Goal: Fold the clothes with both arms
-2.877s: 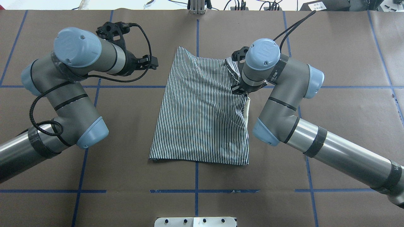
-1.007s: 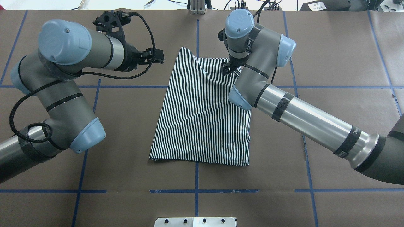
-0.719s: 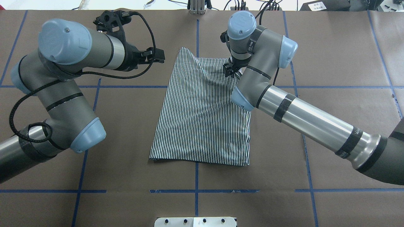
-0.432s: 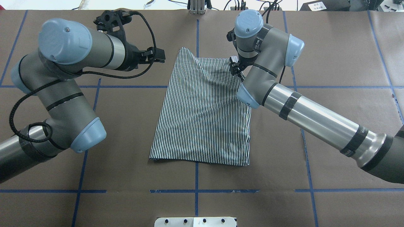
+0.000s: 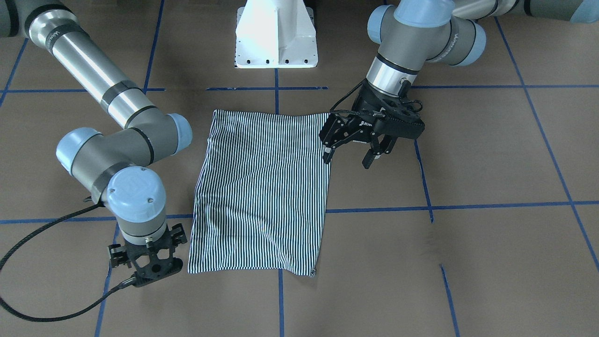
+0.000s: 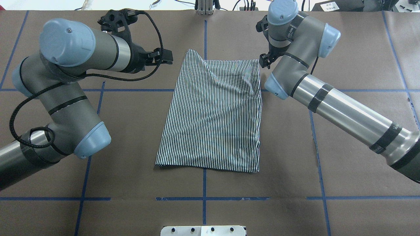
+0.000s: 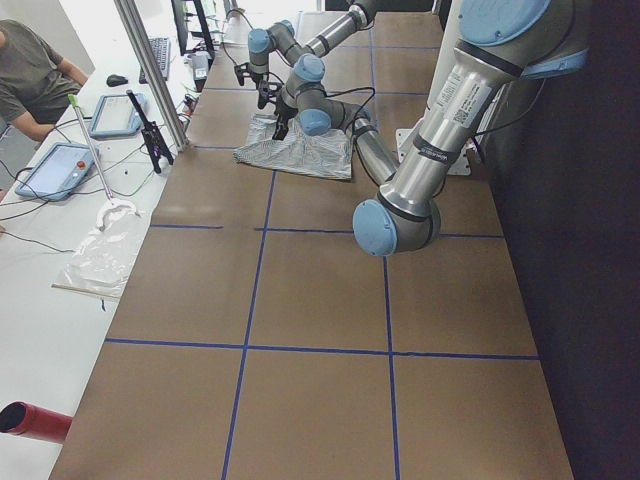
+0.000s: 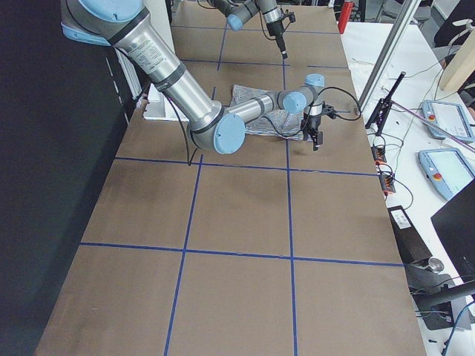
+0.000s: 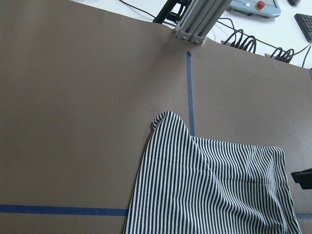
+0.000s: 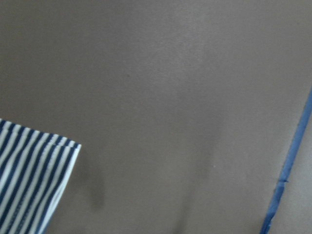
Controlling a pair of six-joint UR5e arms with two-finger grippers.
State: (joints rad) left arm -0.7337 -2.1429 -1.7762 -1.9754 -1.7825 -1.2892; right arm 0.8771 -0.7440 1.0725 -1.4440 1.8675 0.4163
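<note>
Roughly halfway: shirt [image 6: 213, 114] folded narrow, cross-folds remain; left pincer [image 5: 348, 158] gapes empty; right pincer [image 6: 264, 62], open and empty too.

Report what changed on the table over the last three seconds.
The right pincer carried the lifted right edge of the polo shirt toward the far side, let go and drew off past its far right corner. The shirt now lies flat as a striped rectangle. The left pincer shifted only slightly; the shirt's near hem stayed put.
</note>
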